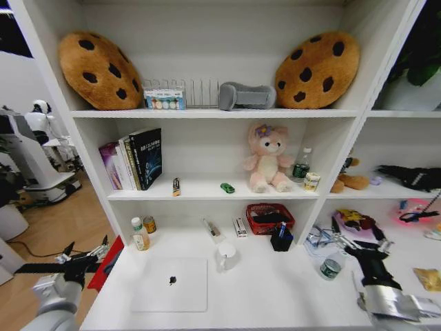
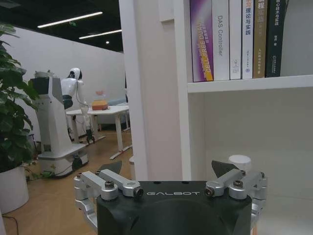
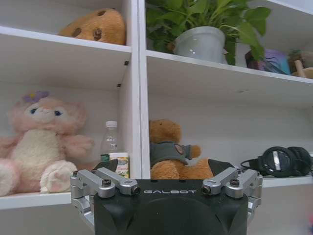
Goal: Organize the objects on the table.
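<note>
— White flat tabletop (image 1: 275, 296): what's on it?
— Closed silver laptop (image 1: 171, 284) front-left, white mug (image 1: 226, 256) beside it, clear plastic bottle right, black pen cup (image 1: 280, 241) behind.
— Pincers?
— Left pincer (image 1: 86, 252) and right pincer (image 1: 337, 239) both spread wide, empty.

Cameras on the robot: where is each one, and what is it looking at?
Head view: from the robot's head, looking forward and down at the table with the silver laptop; left gripper and right gripper show low at the sides.
Left wrist view: behind the open left gripper, facing the books on a shelf.
Right wrist view: behind the open right gripper, facing the pink plush toy.
Shared: head and left wrist views both show the books; head and right wrist views both show the pink plush toy.
</note>
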### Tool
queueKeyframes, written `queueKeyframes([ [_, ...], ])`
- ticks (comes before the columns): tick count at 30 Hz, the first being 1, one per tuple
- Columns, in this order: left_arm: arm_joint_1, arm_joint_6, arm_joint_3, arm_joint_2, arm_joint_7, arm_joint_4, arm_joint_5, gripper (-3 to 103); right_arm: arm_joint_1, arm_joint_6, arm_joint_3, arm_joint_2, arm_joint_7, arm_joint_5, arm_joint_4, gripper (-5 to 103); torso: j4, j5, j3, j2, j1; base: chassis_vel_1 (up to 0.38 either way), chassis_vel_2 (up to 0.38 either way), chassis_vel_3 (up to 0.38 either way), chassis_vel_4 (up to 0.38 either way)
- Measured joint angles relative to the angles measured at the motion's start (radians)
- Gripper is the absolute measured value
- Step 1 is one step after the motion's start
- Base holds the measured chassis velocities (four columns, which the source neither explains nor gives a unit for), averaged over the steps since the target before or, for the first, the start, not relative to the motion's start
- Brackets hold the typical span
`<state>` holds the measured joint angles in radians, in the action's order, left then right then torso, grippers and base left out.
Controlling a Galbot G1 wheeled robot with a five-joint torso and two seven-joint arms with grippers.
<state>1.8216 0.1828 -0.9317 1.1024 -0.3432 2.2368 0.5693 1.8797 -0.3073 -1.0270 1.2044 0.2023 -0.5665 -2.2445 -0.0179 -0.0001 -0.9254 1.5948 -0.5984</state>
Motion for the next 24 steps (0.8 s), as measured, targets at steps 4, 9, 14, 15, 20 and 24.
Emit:
queueKeyframes([
  [4,0.038,-0.002,-0.011,0.026,-0.006,0.033,-0.011,100,0.0,-0.007,-0.003,0.034,0.013,-0.02,-0.01,100,0.001,0.0002,0.0,0.0,0.0,0.0,0.0,0.0,0.0],
  [9,0.049,-0.002,-0.007,0.039,-0.008,0.046,-0.023,100,-0.001,-0.017,-0.005,0.045,0.026,-0.026,-0.01,100,0.0003,0.0002,0.0,0.0,0.0,0.0,0.0,0.0,0.0],
  [14,0.06,-0.002,-0.009,0.047,-0.01,0.056,-0.029,100,-0.005,-0.024,-0.013,0.034,0.031,-0.044,-0.01,100,0.0004,0.0,0.0,0.0,0.0,0.0,0.0,0.0,0.0],
  [15,0.063,-0.002,-0.012,0.047,-0.01,0.058,-0.029,100,-0.007,-0.026,-0.013,0.03,0.031,-0.048,-0.007,100,0.0004,0.0001,0.0,0.0,0.0,-0.03,-0.031,0.056,0.03],
  [20,0.071,-0.002,-0.017,0.053,-0.01,0.062,-0.031,100,-0.021,-0.032,-0.003,0.021,0.041,-0.053,0.001,100,0.0006,0.0003,0.0,0.0,0.0,-0.05,-0.055,0.063,0.066],
  [24,0.076,-0.002,-0.017,0.061,-0.01,0.064,-0.036,100,-0.025,-0.032,0.003,0.013,0.047,-0.06,0.004,100,0.0005,0.0003,0.0,0.0,0.0,-0.03,-0.034,0.03,0.027],
])
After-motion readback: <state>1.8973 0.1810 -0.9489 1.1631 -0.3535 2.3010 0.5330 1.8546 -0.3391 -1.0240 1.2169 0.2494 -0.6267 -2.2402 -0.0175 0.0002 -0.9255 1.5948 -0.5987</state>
